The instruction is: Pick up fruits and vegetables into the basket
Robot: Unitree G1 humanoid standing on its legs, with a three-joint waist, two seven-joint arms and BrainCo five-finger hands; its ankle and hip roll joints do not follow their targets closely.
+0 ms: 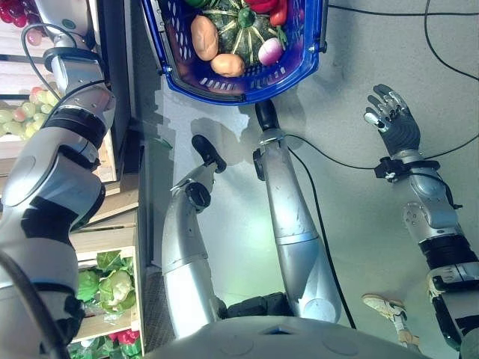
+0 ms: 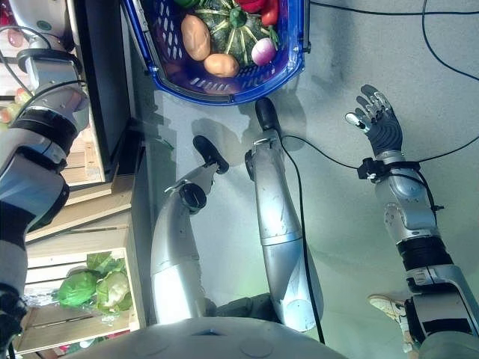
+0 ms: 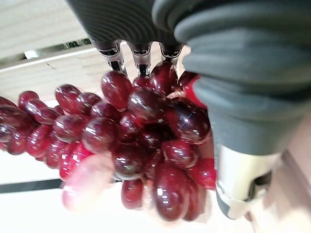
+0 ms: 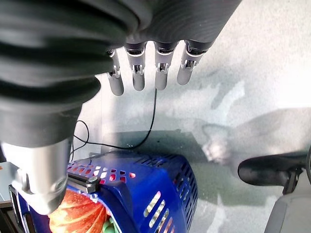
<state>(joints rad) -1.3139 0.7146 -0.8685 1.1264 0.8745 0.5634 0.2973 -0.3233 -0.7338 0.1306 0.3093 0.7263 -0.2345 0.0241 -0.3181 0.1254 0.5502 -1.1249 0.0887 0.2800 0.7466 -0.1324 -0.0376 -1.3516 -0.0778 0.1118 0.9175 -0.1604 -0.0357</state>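
A blue basket (image 1: pixel 247 96) stands on the grey floor ahead. It holds two potatoes (image 1: pixel 203 37), a green striped squash (image 1: pixel 236 30), a purple-white turnip (image 1: pixel 270 51) and red peppers (image 1: pixel 269 7). My left arm reaches up to the shelf on the left, where a bunch of red grapes (image 1: pixel 13 11) lies. In the left wrist view my left hand (image 3: pixel 238 97) is pressed against those red grapes (image 3: pixel 141 136). My right hand (image 1: pixel 393 123) hangs open over the bare floor to the right of the basket (image 4: pixel 160 189), holding nothing.
Green grapes (image 1: pixel 22 116) lie on the wooden shelf at the left. Cabbages (image 1: pixel 112 288) fill a crate lower down. The shelf's dark front panel faces the basket. A person's shoe (image 1: pixel 385 305) is on the floor at the lower right.
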